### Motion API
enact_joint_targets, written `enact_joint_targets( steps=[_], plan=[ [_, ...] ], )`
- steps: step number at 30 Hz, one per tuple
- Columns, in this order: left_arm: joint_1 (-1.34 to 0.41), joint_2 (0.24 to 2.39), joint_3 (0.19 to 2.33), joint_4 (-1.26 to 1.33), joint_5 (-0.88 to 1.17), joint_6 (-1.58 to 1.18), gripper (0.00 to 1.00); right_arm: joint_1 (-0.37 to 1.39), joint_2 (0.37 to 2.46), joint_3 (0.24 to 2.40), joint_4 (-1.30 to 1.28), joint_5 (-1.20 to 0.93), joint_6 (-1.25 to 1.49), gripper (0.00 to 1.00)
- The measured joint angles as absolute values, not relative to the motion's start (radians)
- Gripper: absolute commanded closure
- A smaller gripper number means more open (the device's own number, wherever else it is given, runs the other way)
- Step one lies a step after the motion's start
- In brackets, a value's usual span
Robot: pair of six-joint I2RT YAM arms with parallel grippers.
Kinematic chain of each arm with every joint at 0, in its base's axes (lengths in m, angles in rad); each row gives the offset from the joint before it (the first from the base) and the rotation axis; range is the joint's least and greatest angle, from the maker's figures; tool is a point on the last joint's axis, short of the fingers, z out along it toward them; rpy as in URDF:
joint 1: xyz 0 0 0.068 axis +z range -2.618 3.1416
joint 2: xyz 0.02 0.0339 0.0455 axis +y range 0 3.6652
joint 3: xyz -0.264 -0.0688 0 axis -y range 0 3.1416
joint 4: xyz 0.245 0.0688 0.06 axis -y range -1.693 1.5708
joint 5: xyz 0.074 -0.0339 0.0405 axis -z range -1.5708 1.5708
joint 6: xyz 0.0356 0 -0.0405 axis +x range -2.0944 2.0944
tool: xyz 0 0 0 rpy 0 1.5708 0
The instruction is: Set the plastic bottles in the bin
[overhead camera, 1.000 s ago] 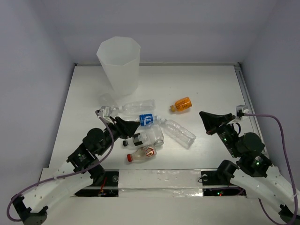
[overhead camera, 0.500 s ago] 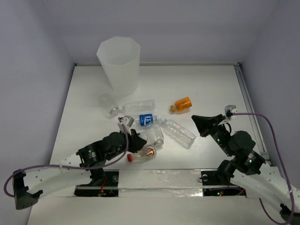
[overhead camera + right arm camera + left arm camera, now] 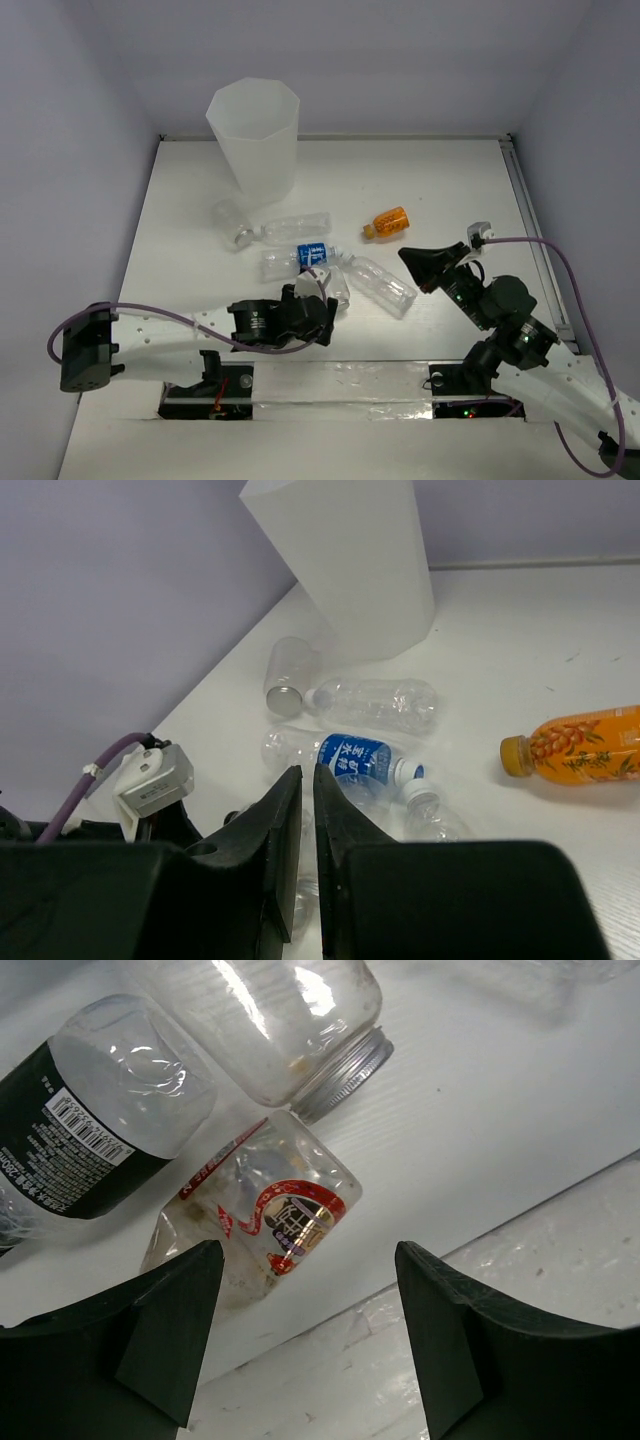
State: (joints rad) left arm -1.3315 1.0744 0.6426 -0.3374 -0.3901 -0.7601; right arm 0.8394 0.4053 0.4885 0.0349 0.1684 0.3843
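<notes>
i am at the grab step: my left gripper is wide open and holds nothing, right over the small red-label bottle, which lies low in the middle of the top view beside the black-label bottle. next i think i must drop down, pinch only that one without bumping its neighbour or the table edge close by, then lift it. the bin stands at the upper left with bare floor beside it, and my right gripper is almost shut with nothing in it.

Three cameras watching one table.
Top is looking steeply down from behind the arm bases; left wrist is peering close at a red-printed bottle; right wrist is facing the bin, sharing the blue-labelled bottle with top.
</notes>
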Motion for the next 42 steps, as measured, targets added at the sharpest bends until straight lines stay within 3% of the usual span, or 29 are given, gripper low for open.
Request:
enact_joint_targets(
  steps=[12,26,30,31,33,34,37,42],
  plan=[
    [-1.334,1.198,0.643,-0.342,-0.415,-0.724,0.16,0.839,0.429,0.475,0.039,0.144,0.379,0.86],
    [-1.356,1.328,0.645,-0.312,-0.370,-0.677,0.18,0.839,0.499,0.475,0.065,0.115,0.378,0.86],
    [-1.377,1.332,0.645,-0.291,-0.348,-0.674,0.38,0.839,0.500,0.475,0.068,0.115,0.379,0.86],
    [-1.382,1.332,0.644,-0.287,-0.345,-0.674,0.51,0.839,0.500,0.475,0.068,0.115,0.379,0.86],
    [-1.391,1.326,0.645,-0.279,-0.345,-0.673,0.68,0.839,0.504,0.475,0.067,0.115,0.382,0.85],
    [-1.394,1.317,0.644,-0.277,-0.344,-0.671,0.72,0.839,0.506,0.475,0.066,0.115,0.383,0.85],
    [-1.401,1.273,0.644,-0.278,-0.340,-0.676,0.77,0.839,0.518,0.475,0.056,0.115,0.389,0.83],
    [-1.406,1.123,0.653,-0.283,-0.341,-0.678,0.80,0.839,0.557,0.475,0.042,0.115,0.404,0.70]
  ],
)
